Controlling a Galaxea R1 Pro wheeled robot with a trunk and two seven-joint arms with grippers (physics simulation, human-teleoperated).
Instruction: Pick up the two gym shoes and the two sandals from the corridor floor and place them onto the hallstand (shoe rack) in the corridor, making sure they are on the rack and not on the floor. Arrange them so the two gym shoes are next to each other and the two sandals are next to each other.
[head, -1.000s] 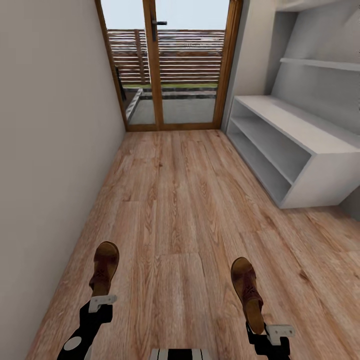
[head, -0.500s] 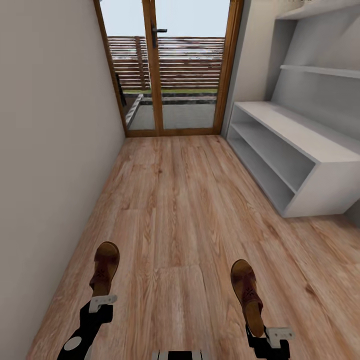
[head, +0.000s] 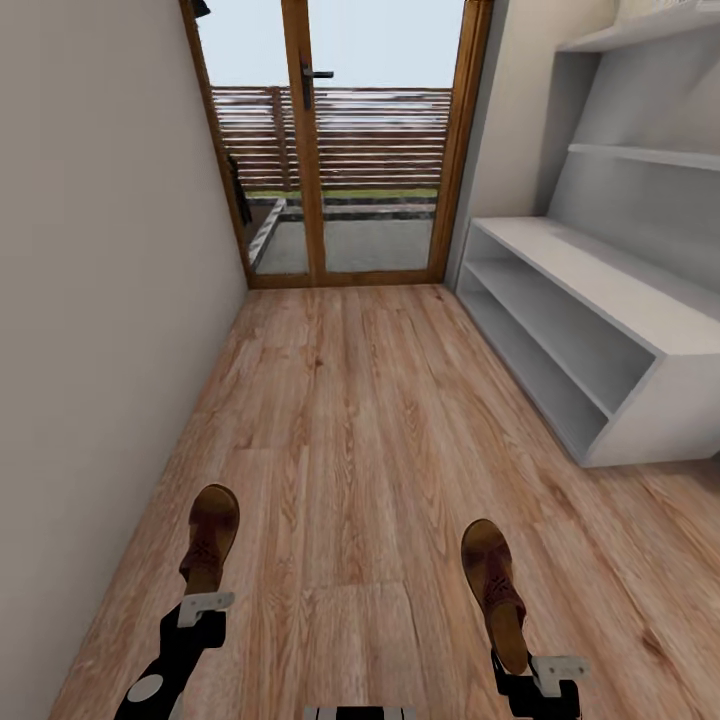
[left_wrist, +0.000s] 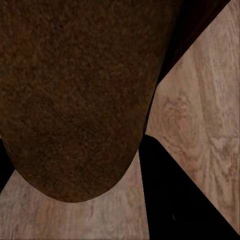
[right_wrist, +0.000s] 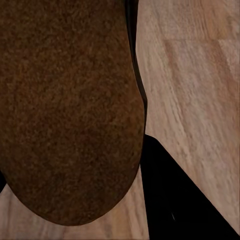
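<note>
- Head view looks down a narrow corridor: the left gripper (head: 205, 605) holds one brown sandal (head: 209, 535) by its heel end, toe pointing ahead, above the wood-plank corridor floor (head: 370, 430)
- Right gripper (head: 545, 668) likewise carries the second sandal (head: 493, 590) by its heel, raised over the planks at the right of the picture, well apart from the first
- Hallstand (head: 600, 330), a low light-grey cabinet with an open front and two shelf levels, stands against the right wall ahead of the robot; its flat top and shelves are bare
- Thin grey wall shelves (head: 650, 155) hang above it, and a wood-framed glass door (head: 340, 150) closes the far end of the corridor
- Left wrist view shows the dark, grainy footbed of the held sandal (left_wrist: 75, 95) close up, with floor planks (left_wrist: 200, 115) beyond it
- Right wrist view gives the same close look at the other sandal's footbed (right_wrist: 65, 110) over the floor (right_wrist: 195, 85); fingertips themselves cannot be made out in either wrist view
</note>
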